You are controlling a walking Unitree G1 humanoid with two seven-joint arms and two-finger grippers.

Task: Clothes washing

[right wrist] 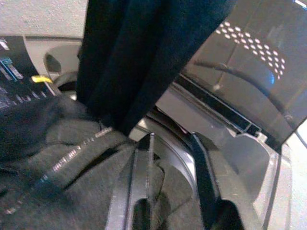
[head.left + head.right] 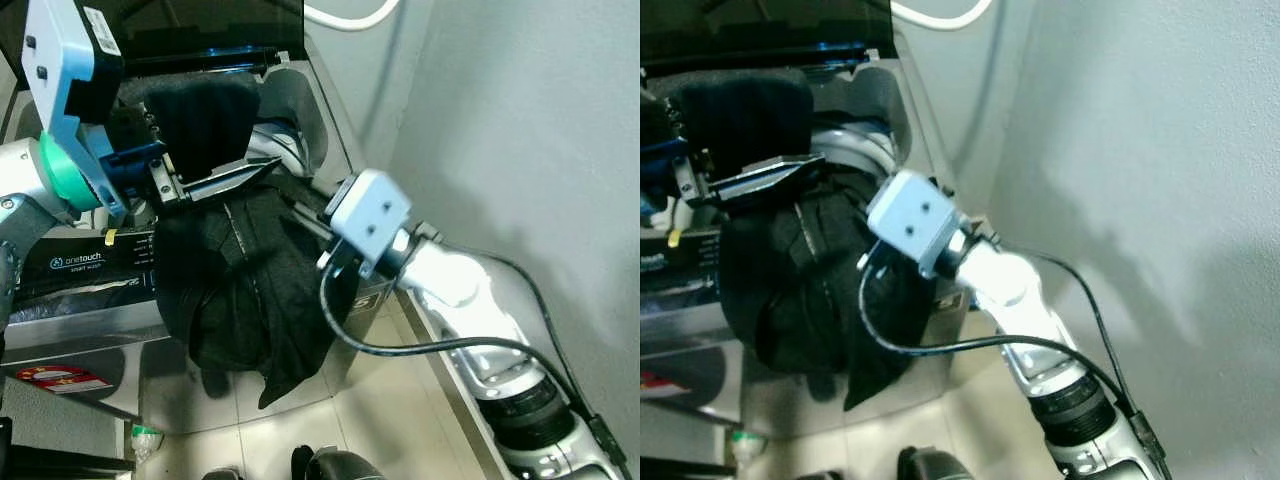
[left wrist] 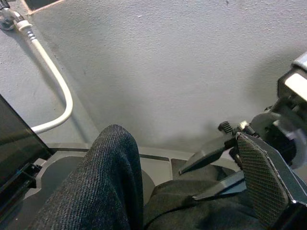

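Nearest the camera, the right arm reaches forward from the lower right, its silver forearm trailed by a black cable (image 2: 420, 345), and the right gripper (image 2: 300, 215) ends at the dark garment (image 2: 250, 290) heaped over the front rim of the top-loading washing machine (image 2: 90, 300). In the right wrist view its two black fingers (image 1: 139, 182) stand a little apart, their tips at the grey-black cloth, with a fold of fabric showing in the gap between them; whether they actually pinch that fold cannot be told. The garment spills out of the opening and hangs down the machine's front toward the tiled floor (image 2: 300, 420), a pale seam or zipper line (image 1: 72, 153) running across it. Just beyond, the left gripper (image 2: 215, 182) comes in from the left with its fingers (image 3: 264, 177) parted, one long dark finger in sight near the right gripper and the other hidden by raised dark cloth; one textured pad fills the near corner of the left wrist view, and a ribbed sleeve or fold (image 3: 103, 182) rises beside it. The machine's control panel (image 2: 85, 262) carries small lettering, partly cut off by the left arm. Behind stands the raised dark lid (image 2: 200, 25), largely out of frame, and a white hose (image 3: 53, 91) curves along the grey wall (image 2: 520, 130). The drum's interior is mostly hidden under the clothing.
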